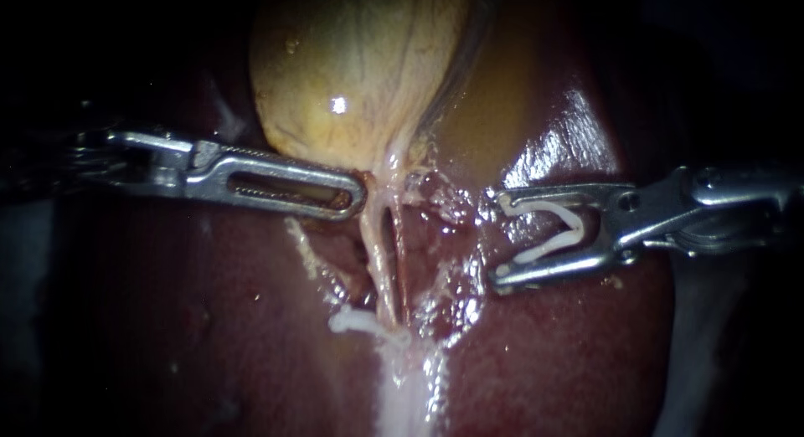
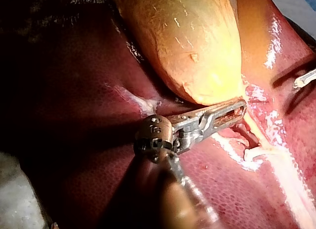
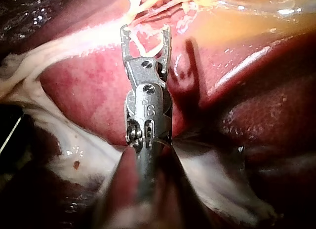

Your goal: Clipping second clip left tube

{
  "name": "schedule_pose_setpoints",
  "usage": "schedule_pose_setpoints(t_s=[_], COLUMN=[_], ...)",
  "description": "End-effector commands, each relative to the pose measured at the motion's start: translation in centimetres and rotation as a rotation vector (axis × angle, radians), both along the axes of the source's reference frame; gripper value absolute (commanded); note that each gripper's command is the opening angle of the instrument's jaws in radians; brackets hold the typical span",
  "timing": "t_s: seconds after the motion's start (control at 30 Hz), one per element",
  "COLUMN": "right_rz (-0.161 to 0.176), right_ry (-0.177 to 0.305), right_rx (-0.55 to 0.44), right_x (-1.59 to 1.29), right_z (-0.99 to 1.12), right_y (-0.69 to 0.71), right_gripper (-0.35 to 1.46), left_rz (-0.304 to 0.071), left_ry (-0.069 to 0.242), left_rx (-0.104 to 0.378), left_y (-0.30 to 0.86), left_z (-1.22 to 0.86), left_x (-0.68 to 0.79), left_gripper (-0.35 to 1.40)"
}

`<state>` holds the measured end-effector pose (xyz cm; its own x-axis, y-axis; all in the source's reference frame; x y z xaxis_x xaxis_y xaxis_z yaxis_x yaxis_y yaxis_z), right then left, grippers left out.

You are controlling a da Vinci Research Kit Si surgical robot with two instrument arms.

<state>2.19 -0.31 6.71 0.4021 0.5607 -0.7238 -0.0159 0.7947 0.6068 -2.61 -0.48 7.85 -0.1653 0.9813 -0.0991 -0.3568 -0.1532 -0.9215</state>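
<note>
Endoscope view, starting at the working end: the slender steel right instrument comes in from 3 o'clock. Its hand is spread wide and opens toward 9 o'clock. A white plastic clip, bent in an open V, sits seated between the two jaws, and both bear on its legs. The clip is small, light and springy. It looks likely to slip out if the hand knocks against tissue, so I judge it should only be carried, not pushed.

The left tube, a pale, wet, soft strand, lies well apart from that hand toward 9 o'clock. It runs from 12 to 6 o'clock, and a thin dark slit separates it from the redder right tube beside it. The left tube seems slippery, limp and easy to tear. The best place for the clip is probably its bare middle stretch, above the seated white clip that crosses its 6 o'clock end.

The right tube lies between the loaded hand and the left tube, so it is the main obstacle, along with the glistening shreds of membrane around it.

The slotted steel left instrument reaches in from 9 o'clock, its tip against the neck tissue. I cannot tell whether its hand is pinching anything.

The yellowish, veined gallbladder bulges at 12 o'clock. The dark red, glossy liver lies beneath everything.
</note>
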Motion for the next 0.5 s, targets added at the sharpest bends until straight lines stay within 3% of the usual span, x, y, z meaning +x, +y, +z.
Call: schedule_pose_setpoints(t_s=[0.03, 0.5], right_rz=[0.000, 0.000], right_ry=[0.000, 0.000], right_rx=[0.000, 0.000], right_x=[0.00, 0.01], right_z=[0.00, -0.01], right_y=[0.00, -0.01], right_gripper=[0.49, 0.49], left_rz=[0.000, 0.002], left_ry=[-0.001, -0.010], left_rx=[0.000, 0.015], left_y=[-0.01, -0.04], left_z=[-0.01, -0.51], left_x=[0.01, 0.25], left_gripper=[-0.35, -0.35])
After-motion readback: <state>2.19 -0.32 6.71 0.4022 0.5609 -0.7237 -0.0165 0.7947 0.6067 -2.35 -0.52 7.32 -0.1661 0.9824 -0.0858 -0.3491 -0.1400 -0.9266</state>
